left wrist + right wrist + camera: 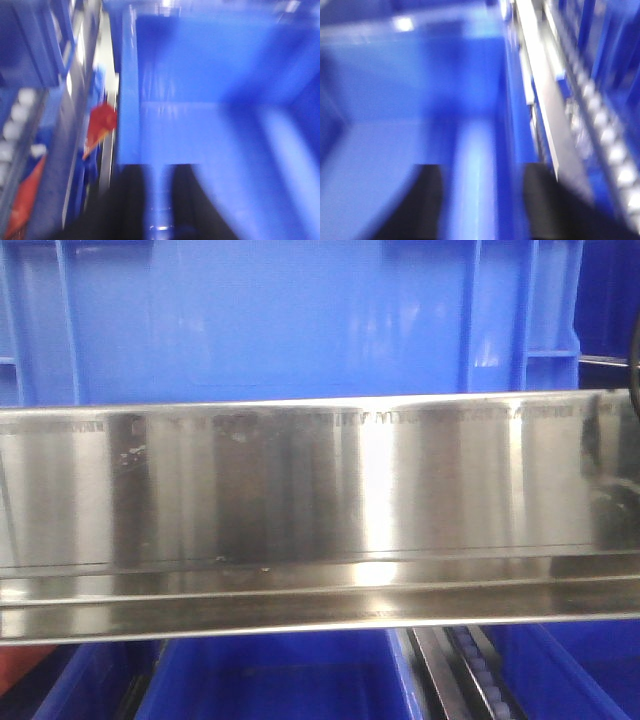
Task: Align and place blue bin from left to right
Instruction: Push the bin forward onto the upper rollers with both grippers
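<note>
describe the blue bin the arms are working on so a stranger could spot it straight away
Find the wide shiny steel rail running across the front view. The blue bin sits right behind and above it. Unlike the plainer blue tubs below the rail, it has a flat centre panel with vertical ribs near its corners.

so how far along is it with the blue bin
Mid-job. Both arms are on the blue bin: the left gripper straddles one wall, the right gripper the other. It sits behind the steel rail. Blurred wrist views suggest motion. Aligning and releasing are left.
</note>
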Tool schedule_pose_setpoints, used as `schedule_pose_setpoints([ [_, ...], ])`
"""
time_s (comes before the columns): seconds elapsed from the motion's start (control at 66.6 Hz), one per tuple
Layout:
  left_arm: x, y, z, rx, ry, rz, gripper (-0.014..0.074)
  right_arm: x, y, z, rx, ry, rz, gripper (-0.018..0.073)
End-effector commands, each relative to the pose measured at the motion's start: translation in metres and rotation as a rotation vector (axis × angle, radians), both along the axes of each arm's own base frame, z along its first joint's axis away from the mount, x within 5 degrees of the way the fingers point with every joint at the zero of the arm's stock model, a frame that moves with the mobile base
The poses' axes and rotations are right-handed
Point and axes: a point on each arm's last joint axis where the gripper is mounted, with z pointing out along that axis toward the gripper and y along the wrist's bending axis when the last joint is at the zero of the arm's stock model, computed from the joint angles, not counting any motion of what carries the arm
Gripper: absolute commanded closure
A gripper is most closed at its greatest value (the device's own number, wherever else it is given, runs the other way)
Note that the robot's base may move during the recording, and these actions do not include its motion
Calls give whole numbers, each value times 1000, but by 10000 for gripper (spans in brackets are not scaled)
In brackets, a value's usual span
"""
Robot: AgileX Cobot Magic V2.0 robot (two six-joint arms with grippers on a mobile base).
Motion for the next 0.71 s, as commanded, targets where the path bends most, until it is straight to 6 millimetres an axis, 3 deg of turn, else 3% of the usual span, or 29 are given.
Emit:
schedule_pose_setpoints([
  [0.0, -11, 4, 20, -1, -95, -16, 706, -6, -6, 14, -2, -46, 8, 629],
  [0.015, -12, 5, 22, 2, -106, -17, 707, -7, -7, 16, 1, -50, 8, 659],
  [0.27, -29, 14, 40, 7, -159, -6, 707, -16, -16, 29, 25, -75, 5, 629],
  [0.451, -54, 21, 58, -73, -204, -23, 707, -31, -32, 42, 22, -77, -12, 629],
  [0.691, -84, 23, 45, -176, -313, -131, 707, -58, -52, 50, 45, -182, 57, 640],
])
